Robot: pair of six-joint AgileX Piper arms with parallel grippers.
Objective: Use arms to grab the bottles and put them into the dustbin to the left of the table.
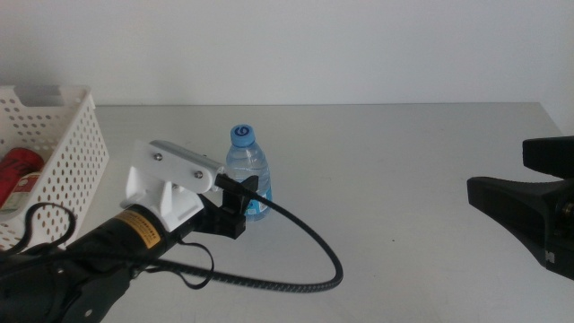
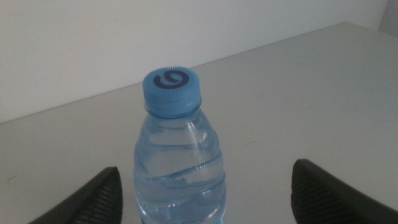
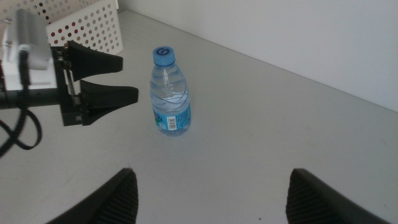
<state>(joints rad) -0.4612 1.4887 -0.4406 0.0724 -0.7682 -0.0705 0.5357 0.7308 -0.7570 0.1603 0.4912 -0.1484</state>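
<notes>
Behind the far edge of the table (image 1: 404,179), a plain white wall (image 1: 314,45) — bare, evenly lit, without window or fixture. Soft, diffuse light throughout — only faint shadows on the pale grey tabletop.

You only get part of the water bottle (image 1: 246,170) in the middle view: the left gripper (image 1: 235,208) and its mount cover the lower left side. In the left wrist view the bottle (image 2: 180,168) is cut off at the bottom edge, label and base out of frame; jaw tips only, roots cropped. Label text in the right wrist view is too small to read. The basket (image 1: 63,144) runs off the left edge; the red can (image 1: 18,175) inside is half hidden by the wall, lettering unreadable. The right gripper (image 1: 525,211) is clipped by the right edge.
</notes>
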